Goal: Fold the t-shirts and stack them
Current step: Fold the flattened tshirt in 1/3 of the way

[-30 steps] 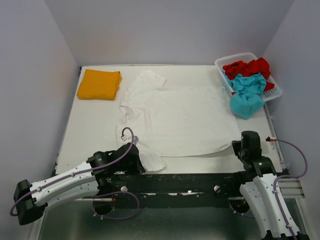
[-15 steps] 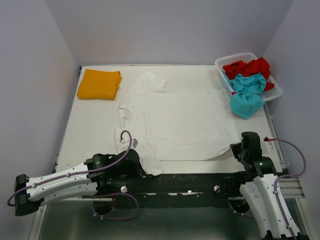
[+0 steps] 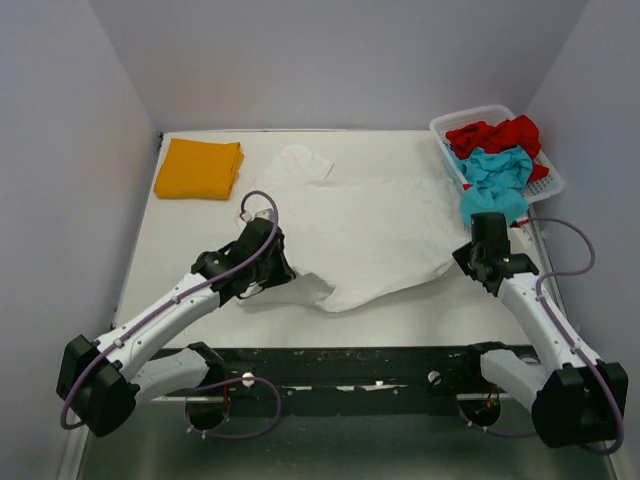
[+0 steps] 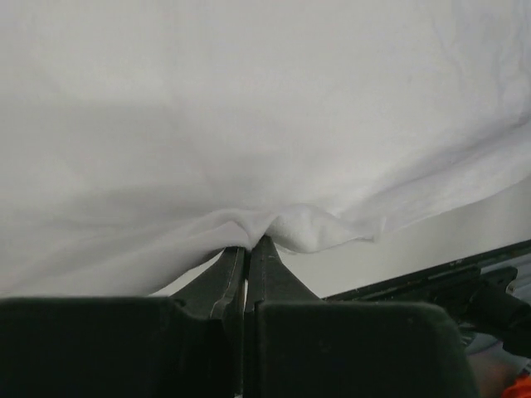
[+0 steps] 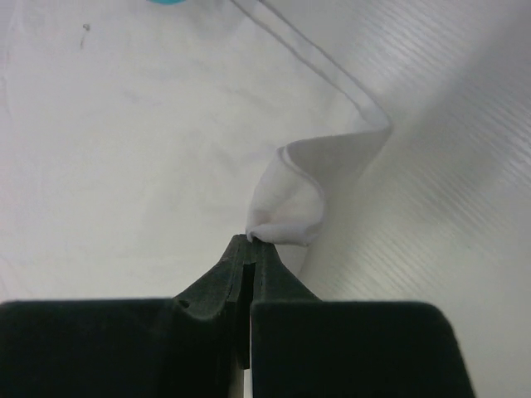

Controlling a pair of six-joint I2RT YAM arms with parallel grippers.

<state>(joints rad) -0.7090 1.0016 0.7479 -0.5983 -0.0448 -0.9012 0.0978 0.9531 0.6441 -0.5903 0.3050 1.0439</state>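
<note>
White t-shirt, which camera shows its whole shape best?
The top external view: the whole white t-shirt lies spread. The left wrist view shows only cloth bunched at the left gripper; the right wrist view only a hem fold at the right gripper.

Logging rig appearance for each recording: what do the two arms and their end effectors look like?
The left arm and right arm have white shells, black joints and a looping lilac cable each. The left end effector and right end effector are black, with fingers tapering to thin wedges.
</note>
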